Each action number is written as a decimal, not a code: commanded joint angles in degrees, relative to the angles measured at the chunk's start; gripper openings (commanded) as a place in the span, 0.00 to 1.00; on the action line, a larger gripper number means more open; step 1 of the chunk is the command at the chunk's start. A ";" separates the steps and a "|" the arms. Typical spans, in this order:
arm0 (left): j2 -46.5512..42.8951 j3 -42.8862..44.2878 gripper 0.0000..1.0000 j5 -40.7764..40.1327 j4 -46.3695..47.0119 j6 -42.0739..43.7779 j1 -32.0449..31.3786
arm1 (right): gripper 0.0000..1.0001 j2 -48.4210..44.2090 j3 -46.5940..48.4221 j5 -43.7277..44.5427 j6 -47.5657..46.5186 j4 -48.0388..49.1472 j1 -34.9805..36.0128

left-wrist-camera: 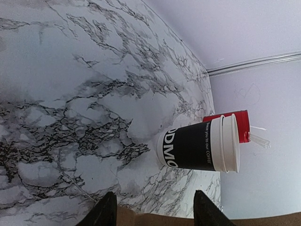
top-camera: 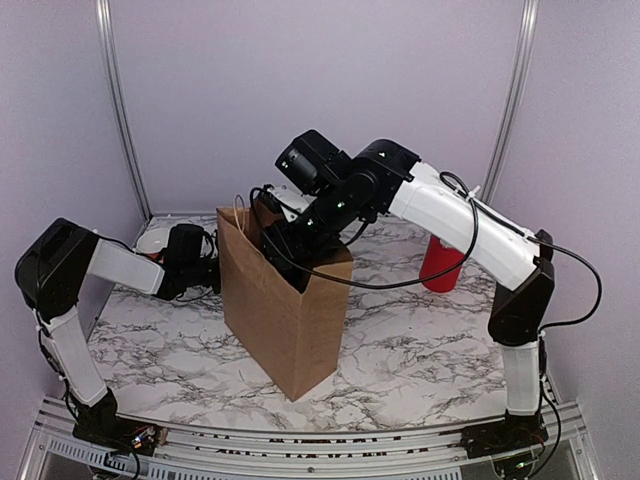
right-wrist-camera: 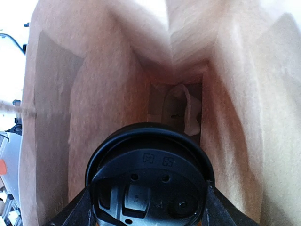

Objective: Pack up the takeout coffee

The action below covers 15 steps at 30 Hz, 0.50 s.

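On the left, the left gripper [left-wrist-camera: 155, 213] sat low over the marble table [top-camera: 420, 350], close beside the left wall of the brown paper bag [top-camera: 285, 320]. Its fingers [left-wrist-camera: 107, 212] were spread wide and clamped nothing, and the bag's brown edge showed across the gap between them. Whether they touched the paper could not be told. The bag stood upright in the middle of the table with its mouth open. The right arm reached over from the right, and the right gripper [right-wrist-camera: 150, 207] was at that mouth, pointing down inside. The right gripper's two fingers were closed against opposite sides of the takeout coffee [right-wrist-camera: 150, 181]. The cup's round black lid faced the wrist camera, and the cup hung inside the bag's walls, well above the bottom. Something pale and white [right-wrist-camera: 181, 113] lay down at the bottom of the bag, too dim to name. Farthest right, the red cup [top-camera: 440, 265] stood on the table behind the right arm, apart from the bag. In the left wrist view, white sticks [left-wrist-camera: 259, 137] poked from the red cup's top. A stack of cups [left-wrist-camera: 197, 149], black with white rims and white lettering, stood just in front of it.
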 commanded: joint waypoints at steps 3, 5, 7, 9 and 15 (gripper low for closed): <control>-3.02 -1.92 0.56 0.74 2.08 -0.05 -1.54 | 0.51 -1.68 -0.69 1.96 0.61 0.02 -0.18; -3.40 -2.62 0.56 0.79 2.25 -0.09 -1.75 | 0.51 -1.72 -1.63 2.28 0.77 0.24 -0.18; -3.79 -3.24 0.56 0.91 2.36 -0.05 -1.80 | 0.51 -1.93 -2.36 2.64 0.94 0.61 -0.18; -4.17 -3.80 0.56 1.00 2.46 0.11 -1.91 | 0.51 -2.36 -3.48 2.98 1.14 1.13 -0.23; -5.07 -4.32 0.56 1.68 2.53 0.04 -1.83 | 0.51 -3.22 -7.84 4.47 1.15 1.85 0.12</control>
